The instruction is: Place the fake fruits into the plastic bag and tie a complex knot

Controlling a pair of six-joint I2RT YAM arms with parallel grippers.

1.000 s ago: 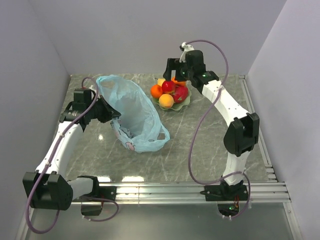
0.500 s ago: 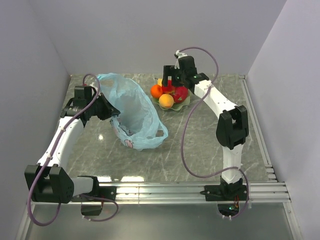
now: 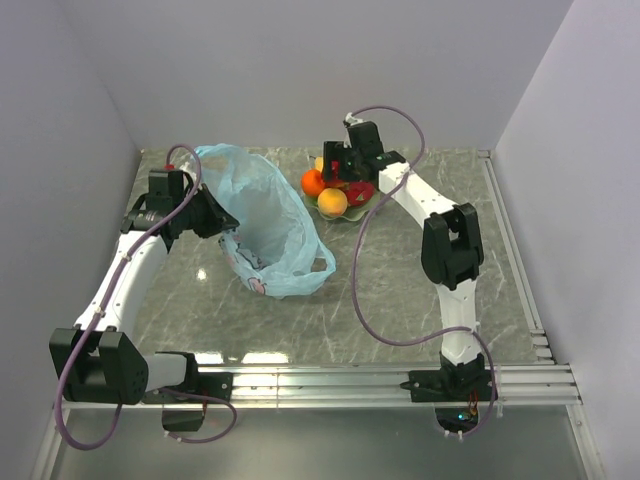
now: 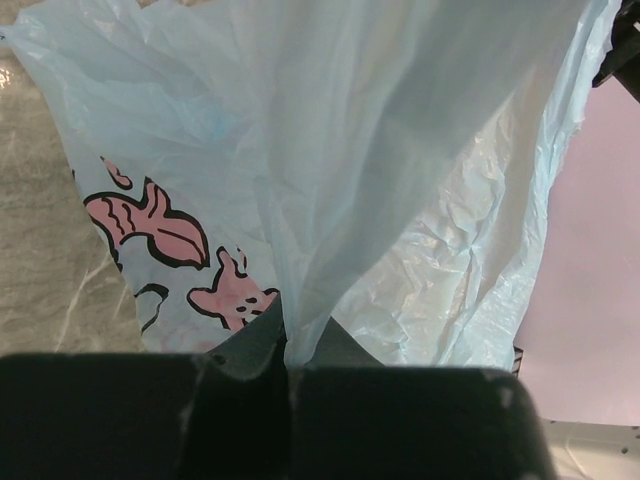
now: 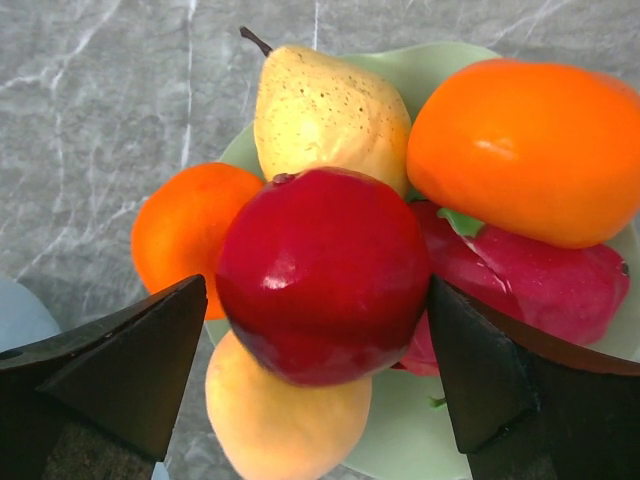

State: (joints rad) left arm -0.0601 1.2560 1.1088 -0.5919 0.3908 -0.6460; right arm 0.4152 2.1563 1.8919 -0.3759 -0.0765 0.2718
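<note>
The left fingers (image 4: 400,410) are pinched tight together on a fold of the light-blue bag (image 4: 380,150) and hold that side of it up off the grey marbled table (image 3: 400,290). The bag sits on the left half of the table, toward the far edge. Its mouth gapes open upward, and a pink cartoon print shows low on its side. One loop handle (image 3: 322,266) lies flat on the table at the bag's near-right end.

Just right of the bag, by the middle of the far edge, the fruits (image 3: 338,190) are heaped on a pale green plate (image 5: 400,65). A red apple (image 5: 320,275) is on top, with a speckled yellow pear (image 5: 330,115), a big orange fruit (image 5: 520,150), a smaller orange (image 5: 175,235), a yellow-orange ball (image 5: 285,410) and a pink-red fruit (image 5: 545,285) packed around and under it.

The right fingers (image 5: 120,360) are spread wide apart, one on each side of the red apple and very close to it. I can't tell whether they touch it.
</note>
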